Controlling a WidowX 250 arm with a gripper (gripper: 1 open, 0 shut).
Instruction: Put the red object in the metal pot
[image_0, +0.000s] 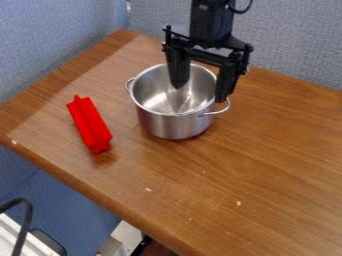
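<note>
Pincer (203, 78) hangs over the metal pot (177, 103), pointing down, jaws spread wide, empty, tips at about rim level. Red block (90, 124) lies flat on the wooden desk (254, 170), well left of the pot, not touching it. Pot looks empty inside.

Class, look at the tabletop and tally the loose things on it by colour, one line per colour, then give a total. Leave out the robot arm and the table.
Red: 1, the red object
Silver: 1, the metal pot
Total: 2
</note>
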